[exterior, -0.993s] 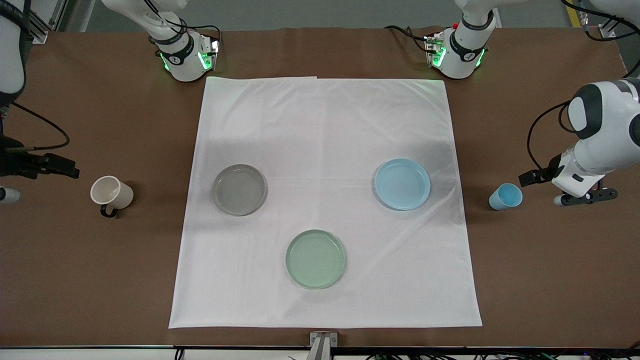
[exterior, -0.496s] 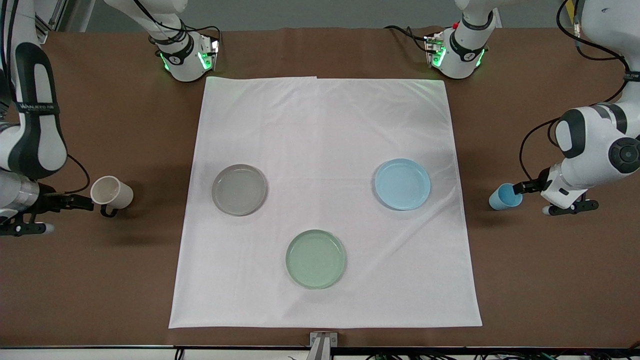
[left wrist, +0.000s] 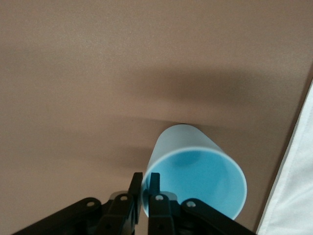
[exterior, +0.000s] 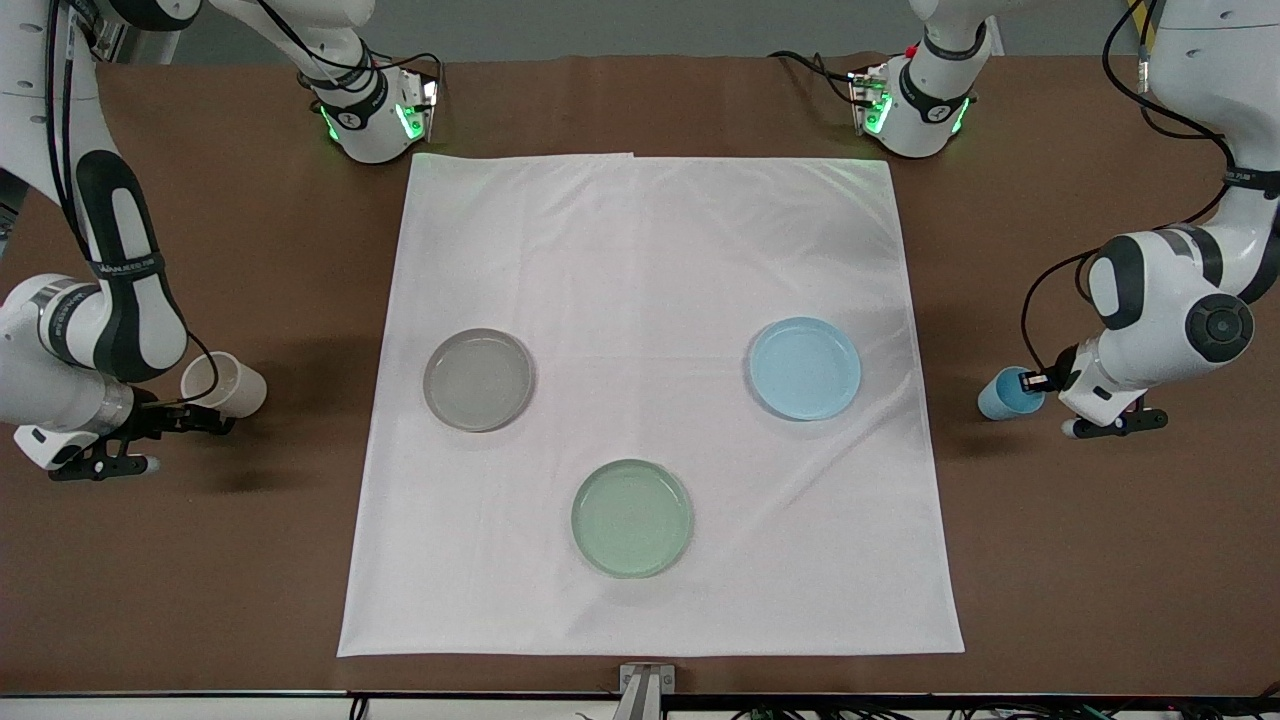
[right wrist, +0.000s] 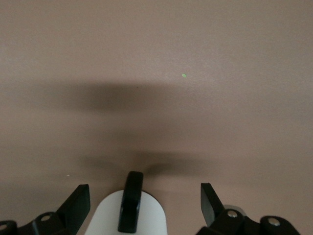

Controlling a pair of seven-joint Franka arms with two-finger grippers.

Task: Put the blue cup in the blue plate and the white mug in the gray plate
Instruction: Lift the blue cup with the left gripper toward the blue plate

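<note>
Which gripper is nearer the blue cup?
Left. The left gripper is at the blue cup, one finger each side of its rim. The right gripper is at the table's right-arm end, open around the white mug.

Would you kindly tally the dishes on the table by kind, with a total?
Plates: 3, the gray plate, the blue plate and a green plate.
Cups: 2, the blue cup and the white mug.
Total: 5.
</note>
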